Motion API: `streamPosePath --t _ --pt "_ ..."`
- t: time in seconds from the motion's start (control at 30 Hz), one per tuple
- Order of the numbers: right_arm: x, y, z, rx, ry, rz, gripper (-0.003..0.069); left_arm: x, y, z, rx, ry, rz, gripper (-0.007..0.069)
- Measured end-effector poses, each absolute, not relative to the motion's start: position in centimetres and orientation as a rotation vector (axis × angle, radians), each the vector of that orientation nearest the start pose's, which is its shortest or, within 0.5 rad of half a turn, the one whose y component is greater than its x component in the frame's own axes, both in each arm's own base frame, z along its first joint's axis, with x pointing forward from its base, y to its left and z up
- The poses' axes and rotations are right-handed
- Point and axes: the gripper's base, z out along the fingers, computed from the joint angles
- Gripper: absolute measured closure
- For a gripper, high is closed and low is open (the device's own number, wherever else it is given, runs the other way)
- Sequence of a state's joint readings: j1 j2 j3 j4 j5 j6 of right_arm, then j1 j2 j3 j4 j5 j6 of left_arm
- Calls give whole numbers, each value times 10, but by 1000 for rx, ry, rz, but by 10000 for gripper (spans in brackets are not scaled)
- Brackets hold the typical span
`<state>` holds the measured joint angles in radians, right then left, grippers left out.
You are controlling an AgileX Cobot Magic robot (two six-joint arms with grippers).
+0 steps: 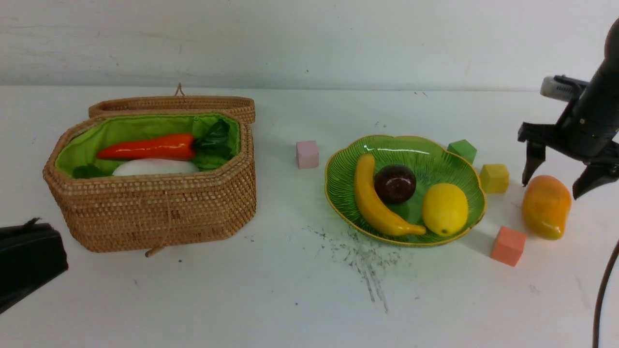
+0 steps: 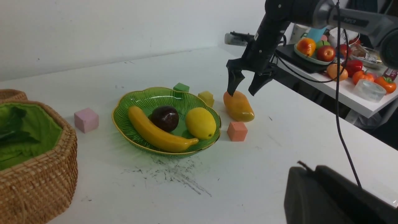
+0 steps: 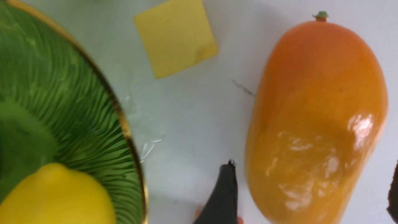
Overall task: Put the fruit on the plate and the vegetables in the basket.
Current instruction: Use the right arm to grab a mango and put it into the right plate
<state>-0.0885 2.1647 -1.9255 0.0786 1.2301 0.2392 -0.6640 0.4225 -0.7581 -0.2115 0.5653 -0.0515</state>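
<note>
The basket [image 1: 154, 212] is holding the carrot [image 1: 147, 147] and white radish [image 1: 154, 167]. The plate [image 1: 435, 154] is carrying banana [image 1: 375, 203], dark fruit [image 1: 395, 183] and lemon [image 1: 445, 209]. Yellow cube [image 1: 494, 178] and orange cube [image 1: 508, 245] are flanking the mango [image 1: 546, 207], which is lying on the table [image 1: 290, 290]. The right gripper [image 1: 556, 179] is spreading wide above the mango, holding nothing. The left gripper [image 1: 29, 258] is showing only partly; it is nearly closed.

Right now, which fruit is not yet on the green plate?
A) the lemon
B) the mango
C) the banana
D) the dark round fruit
B: the mango lies on the table to the right of the plate, under the open right hand, while the other three fruits rest on the plate.
</note>
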Motion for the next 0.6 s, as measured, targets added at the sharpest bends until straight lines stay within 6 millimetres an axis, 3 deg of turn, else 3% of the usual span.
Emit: streamPosePath --t 0.13,0.33,0.6 --pt "463 -39 201 544 2964 60 -13 47 -49 385 466 1698 -745 596" --pt "470 -40 165 608 3000 60 60 47 -49 385 467 1698 -744 589" --pt "472 -41 162 605 3006 85 88 47 -49 384 471 1706 -740 585"
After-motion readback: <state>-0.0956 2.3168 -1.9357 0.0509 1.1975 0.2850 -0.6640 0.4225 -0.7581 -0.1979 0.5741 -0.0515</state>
